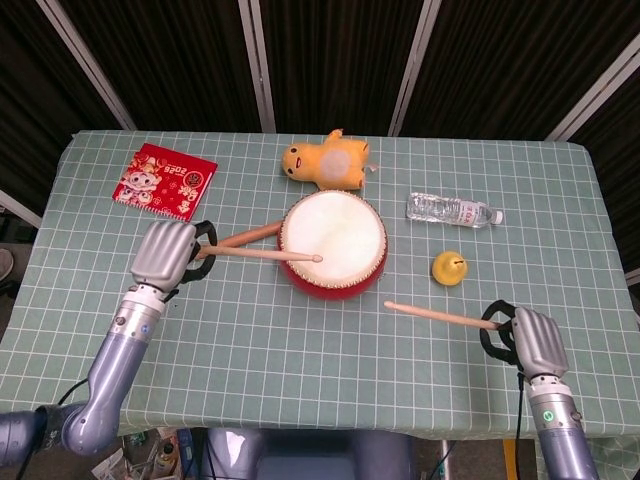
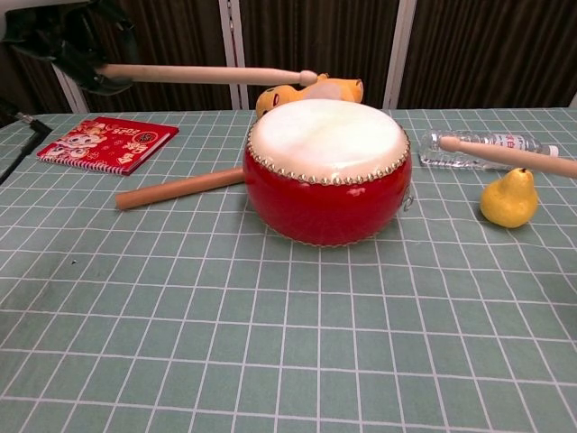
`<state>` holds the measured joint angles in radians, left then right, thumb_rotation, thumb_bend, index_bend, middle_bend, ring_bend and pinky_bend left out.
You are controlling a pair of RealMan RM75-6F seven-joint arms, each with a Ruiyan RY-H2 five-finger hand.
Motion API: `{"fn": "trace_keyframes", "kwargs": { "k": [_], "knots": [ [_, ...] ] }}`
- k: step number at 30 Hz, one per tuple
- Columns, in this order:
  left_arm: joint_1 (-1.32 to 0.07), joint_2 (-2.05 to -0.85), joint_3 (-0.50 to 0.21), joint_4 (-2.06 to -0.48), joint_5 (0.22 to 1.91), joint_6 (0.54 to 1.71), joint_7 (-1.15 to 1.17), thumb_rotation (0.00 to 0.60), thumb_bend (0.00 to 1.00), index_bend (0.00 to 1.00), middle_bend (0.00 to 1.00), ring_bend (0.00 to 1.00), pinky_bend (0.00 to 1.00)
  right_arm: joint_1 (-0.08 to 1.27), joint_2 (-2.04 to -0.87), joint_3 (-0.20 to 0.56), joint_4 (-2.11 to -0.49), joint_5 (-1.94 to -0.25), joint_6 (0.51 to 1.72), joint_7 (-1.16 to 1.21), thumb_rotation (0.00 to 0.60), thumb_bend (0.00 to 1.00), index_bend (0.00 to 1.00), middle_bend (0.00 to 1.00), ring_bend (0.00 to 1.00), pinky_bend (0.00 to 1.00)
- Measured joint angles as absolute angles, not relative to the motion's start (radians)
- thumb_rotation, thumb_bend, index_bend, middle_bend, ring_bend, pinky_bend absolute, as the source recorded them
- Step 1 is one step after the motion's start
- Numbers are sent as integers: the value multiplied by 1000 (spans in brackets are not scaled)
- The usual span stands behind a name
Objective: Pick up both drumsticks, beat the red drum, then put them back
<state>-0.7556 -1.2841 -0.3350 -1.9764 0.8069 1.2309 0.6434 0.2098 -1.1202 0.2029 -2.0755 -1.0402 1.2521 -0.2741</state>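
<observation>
Nearest the robot, on the green checked tablecloth (image 1: pixel 300 350), the right hand (image 1: pixel 532 338) was seen at the front right, clamped on the butt of the right drumstick (image 1: pixel 440 316). That stick was held clear of the cloth, its tip pointing left toward the drum; in the chest view it crossed in front of the bottle.

Further in, at the left, the left hand (image 1: pixel 168 252) was closed around the left drumstick (image 1: pixel 262 251). This stick was raised above the table, its tip lying over the near-left part of the drumhead in the head view; whether it touched the skin could not be told.

At the centre, the red drum (image 2: pixel 327 171) was recorded standing upright on the cloth, white skin uppermost. A thicker wooden rod (image 2: pixel 179 188) was noted lying flat on the cloth, one end beside the drum's left wall.

Right of the drum, a yellow pear (image 2: pixel 508 198) was listed, upright, with a clear water bottle (image 1: pixel 452 211) lying on its side just behind it.

Behind the drum, a yellow plush toy (image 1: pixel 326 162) was entered. At the far left, a red booklet (image 1: pixel 164 180) was logged lying flat.
</observation>
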Motion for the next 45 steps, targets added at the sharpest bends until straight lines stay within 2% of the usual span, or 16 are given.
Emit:
{"fn": "trace_keyframes", "kwargs": {
  "k": [11, 17, 21, 26, 30, 35, 39, 45],
  "knots": [
    [-939, -1422, -405, -1724, 626, 1202, 781, 600, 583, 779, 1000, 1000, 1000, 224, -1100, 196, -2057, -1034, 1240, -229, 600, 772, 942, 1000, 1000, 1000],
    [-1013, -1471, -365, -1583, 487, 1151, 932, 600, 583, 780, 1000, 1000, 1000, 231, -1093, 193, -2046, -1010, 1231, -212, 600, 771, 942, 1000, 1000, 1000],
    [-1071, -1480, -312, -1542, 317, 1121, 1143, 600, 582, 782, 1000, 1000, 1000, 236, -1090, 194, -2040, -991, 1229, -205, 600, 772, 941, 1000, 1000, 1000],
    [-1091, -1477, -320, -1519, 215, 1093, 1282, 600, 582, 783, 1000, 1000, 1000, 244, -1092, 201, -2039, -970, 1236, -201, 600, 772, 942, 1000, 1000, 1000],
    [-1089, -1462, -354, -1518, 283, 1076, 1195, 600, 582, 784, 1000, 1000, 1000, 262, -1098, 227, -2036, -952, 1250, -204, 600, 772, 942, 1000, 1000, 1000],
    [-1079, -1418, -423, -1545, 389, 1060, 917, 600, 582, 783, 1000, 1000, 1000, 306, -1093, 277, -2040, -917, 1256, -240, 600, 772, 942, 1000, 1000, 1000],
    [-1068, -1335, -490, -1597, 453, 1044, 737, 600, 582, 783, 1000, 1000, 1000, 374, -1077, 343, -2054, -861, 1251, -303, 600, 772, 942, 1000, 1000, 1000],
    [-1067, -1250, -523, -1629, 448, 1011, 711, 600, 582, 783, 1000, 1000, 1000, 509, -1055, 426, -2064, -702, 1220, -416, 600, 772, 942, 1000, 1000, 1000]
  ]
}}
